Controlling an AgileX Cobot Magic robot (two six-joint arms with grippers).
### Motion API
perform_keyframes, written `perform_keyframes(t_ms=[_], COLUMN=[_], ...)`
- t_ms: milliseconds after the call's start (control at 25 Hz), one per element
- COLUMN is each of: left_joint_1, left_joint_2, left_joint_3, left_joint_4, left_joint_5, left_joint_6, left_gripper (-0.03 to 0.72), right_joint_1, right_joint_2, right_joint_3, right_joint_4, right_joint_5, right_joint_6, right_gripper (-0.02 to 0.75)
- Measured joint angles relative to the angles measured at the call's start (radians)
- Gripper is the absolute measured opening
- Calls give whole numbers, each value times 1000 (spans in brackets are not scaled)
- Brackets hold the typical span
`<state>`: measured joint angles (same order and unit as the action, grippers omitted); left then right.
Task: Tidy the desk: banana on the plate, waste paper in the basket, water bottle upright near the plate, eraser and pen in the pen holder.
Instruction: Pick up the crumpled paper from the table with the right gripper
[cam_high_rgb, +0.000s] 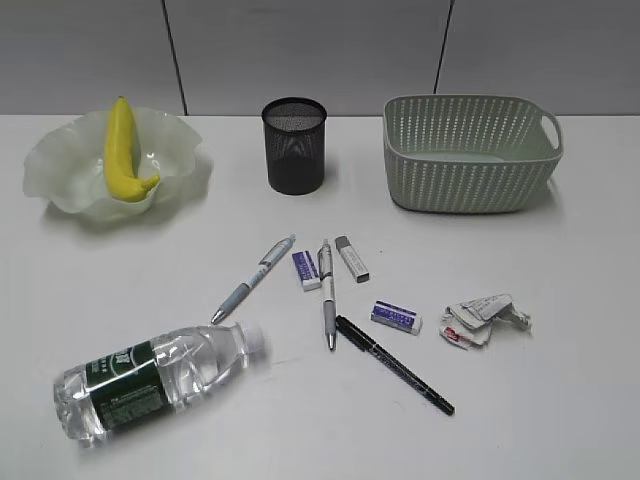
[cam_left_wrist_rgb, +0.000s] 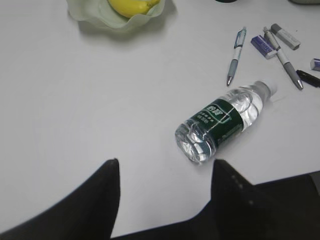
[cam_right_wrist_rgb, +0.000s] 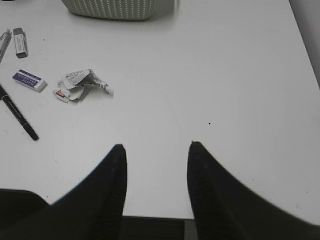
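Observation:
The banana (cam_high_rgb: 120, 150) lies in the pale green plate (cam_high_rgb: 60, 165) at the back left. On its side at the front left lies the water bottle (cam_high_rgb: 155, 380), cap toward the pens. Two silver pens (cam_high_rgb: 255, 278) (cam_high_rgb: 327, 290), a black pen (cam_high_rgb: 395, 365) and three erasers (cam_high_rgb: 305, 270) (cam_high_rgb: 352, 258) (cam_high_rgb: 396, 317) are scattered mid-desk. The waste paper (cam_high_rgb: 483, 320) sits to their right. My left gripper (cam_left_wrist_rgb: 165, 162) is open and empty, just short of the bottle's base (cam_left_wrist_rgb: 197, 145). My right gripper (cam_right_wrist_rgb: 156, 146) is open over bare desk, right of the waste paper (cam_right_wrist_rgb: 80, 85).
The black mesh pen holder (cam_high_rgb: 294, 145) stands at the back centre, with the sage-green basket (cam_high_rgb: 470, 150) at the back right. A grey panelled wall runs behind the desk. Neither arm shows in the exterior view.

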<state>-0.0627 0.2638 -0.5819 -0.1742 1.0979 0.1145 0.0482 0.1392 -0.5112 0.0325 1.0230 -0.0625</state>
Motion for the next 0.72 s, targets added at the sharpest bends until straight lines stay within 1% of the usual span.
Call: perform_keyframes(t_ms=[80,240,360,440,560,720], left_joint_1=[0,0,-13,-30,-54,-58], left_joint_2=[-63,-150,-177,-184,-211,-254], left_joint_3=[26,36,38,38,40,42], left_joint_4=[8,22,24,24,25,26], left_joint_5=[-7,-28,-29,-29,-29,-31], left_joint_6=[0,0,0,0,0,0], left_gripper=[435,435,435,435,435,435], right_joint_1=[0,0,0,4,27,83], right_joint_2=[0,5,53,107,194,371], right_joint_3=[0,-4,-24,-36,-57,-88], right_joint_4=[0,13,73,150,244,263], right_joint_5=[1,-4,-47,-85,-127,-140], right_joint_6=[0,-5,-79,-194,-359,-497], right_gripper=[331,331,331,340,399,502])
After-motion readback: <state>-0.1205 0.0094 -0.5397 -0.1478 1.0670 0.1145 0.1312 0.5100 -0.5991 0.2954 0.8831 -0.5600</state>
